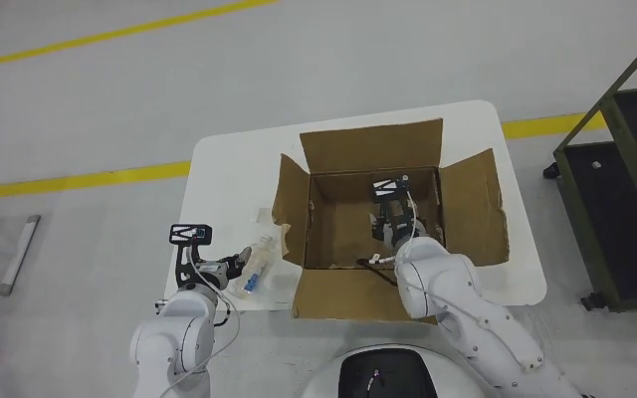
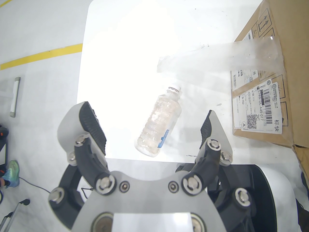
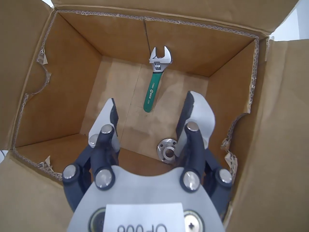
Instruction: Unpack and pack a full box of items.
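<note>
Fingers on both sides are open and empty right now. The left fingers are spread wide over a clear plastic bottle, which is lying on its side on the white table just beside the cardboard box. The right fingers are apart too, over the open box. Inside there's a green-handled wrench with its head at one wall, plus a metal flange partly hidden behind one finger.
</note>
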Robot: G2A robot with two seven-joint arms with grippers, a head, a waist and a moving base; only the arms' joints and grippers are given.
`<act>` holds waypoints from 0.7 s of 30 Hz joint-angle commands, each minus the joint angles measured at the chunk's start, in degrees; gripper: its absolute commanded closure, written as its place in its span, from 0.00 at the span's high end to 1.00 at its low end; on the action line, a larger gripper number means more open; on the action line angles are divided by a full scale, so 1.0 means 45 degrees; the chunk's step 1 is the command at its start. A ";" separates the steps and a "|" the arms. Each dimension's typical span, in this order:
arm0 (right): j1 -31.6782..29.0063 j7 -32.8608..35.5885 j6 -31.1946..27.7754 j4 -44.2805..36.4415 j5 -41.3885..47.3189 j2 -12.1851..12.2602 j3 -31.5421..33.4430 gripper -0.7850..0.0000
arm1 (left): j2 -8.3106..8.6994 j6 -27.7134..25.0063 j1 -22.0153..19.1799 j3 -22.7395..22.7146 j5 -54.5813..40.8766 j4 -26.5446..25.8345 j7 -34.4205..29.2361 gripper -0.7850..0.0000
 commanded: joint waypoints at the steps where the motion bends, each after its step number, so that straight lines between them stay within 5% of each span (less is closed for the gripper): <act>1: -0.0005 -0.0005 -0.0006 -0.0009 0.0019 0.0002 0.0004 1.00 | 0.0000 0.0000 0.0000 0.0000 0.0000 0.0000 0.0000 1.00; 11: -0.0246 -0.1061 -0.0091 0.0662 0.0163 -0.0056 0.0336 1.00 | 0.0000 0.0000 0.0000 0.0000 0.0000 0.0000 0.0000 1.00; 21: 0.1237 -0.2359 -0.0036 0.3850 0.1147 -0.0555 -0.0090 1.00 | 0.0000 0.0000 0.0000 0.0000 0.0000 0.0000 0.0000 1.00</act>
